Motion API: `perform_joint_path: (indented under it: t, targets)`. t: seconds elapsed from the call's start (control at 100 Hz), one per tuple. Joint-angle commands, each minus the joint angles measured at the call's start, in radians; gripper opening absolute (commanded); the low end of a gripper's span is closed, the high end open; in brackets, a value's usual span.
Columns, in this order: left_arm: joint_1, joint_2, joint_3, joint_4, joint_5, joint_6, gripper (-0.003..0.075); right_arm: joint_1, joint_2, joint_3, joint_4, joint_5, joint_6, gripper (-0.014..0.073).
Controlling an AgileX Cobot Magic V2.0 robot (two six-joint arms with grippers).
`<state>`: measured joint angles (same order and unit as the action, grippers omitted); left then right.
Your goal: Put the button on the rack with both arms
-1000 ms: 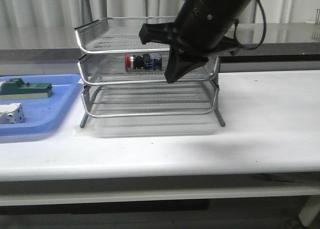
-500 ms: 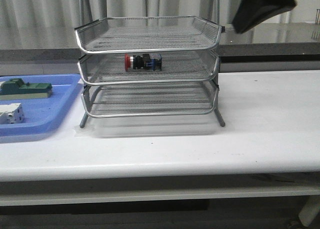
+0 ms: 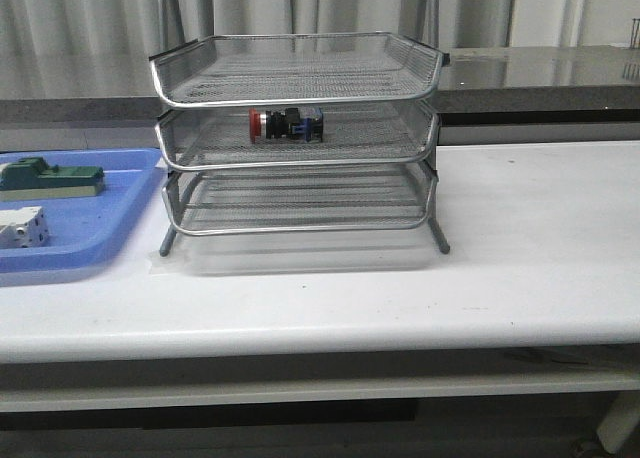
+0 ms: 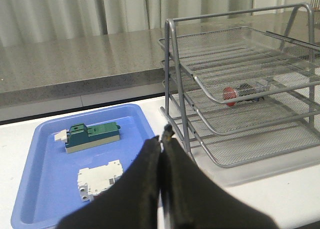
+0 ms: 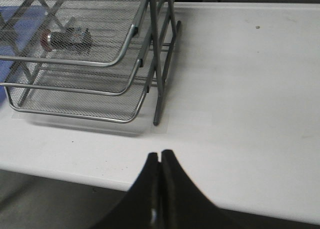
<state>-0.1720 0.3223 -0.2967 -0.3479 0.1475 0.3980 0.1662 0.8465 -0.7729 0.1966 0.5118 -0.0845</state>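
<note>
The button [image 3: 286,124] lies on its side on the middle tier of the silver wire-mesh rack [image 3: 296,161], red head to the left. It also shows in the left wrist view [image 4: 242,91] and the right wrist view [image 5: 66,37]. Neither arm appears in the front view. My left gripper [image 4: 164,137] is shut and empty, held back from the rack [image 4: 250,89] over the blue tray's near corner. My right gripper [image 5: 160,154] is shut and empty, held back over the table's front edge, to the right of the rack [image 5: 100,64].
A flat blue plastic tray [image 3: 100,240] lies left of the rack and holds a green rectangular block [image 3: 52,178] and a white block [image 3: 22,226]. Both also show in the left wrist view, green [image 4: 93,135] and white [image 4: 99,178]. A grey counter runs behind the table.
The right arm, which was in front of the rack's middle tier a second ago, has lifted up and to the right and left the front view. The button stays on the middle tier.
</note>
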Motion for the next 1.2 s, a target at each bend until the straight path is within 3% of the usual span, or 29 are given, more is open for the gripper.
perform_joint_path:
  t: [0.0,0.32,1.19]
  targets:
    - [0.003,0.008,-0.028,-0.014,-0.078,-0.01,-0.0021,-0.024,-0.078,0.02,-0.004,-0.075,-0.011,-0.0057]
    - [0.003,0.008,-0.028,-0.014,-0.078,-0.01,-0.0021,-0.038,-0.275,0.107,-0.005,-0.06,-0.011,-0.0057]
    - [0.003,0.008,-0.028,-0.014,-0.078,-0.01,-0.0021,-0.038,-0.304,0.118,-0.013,-0.064,-0.011,-0.0057]
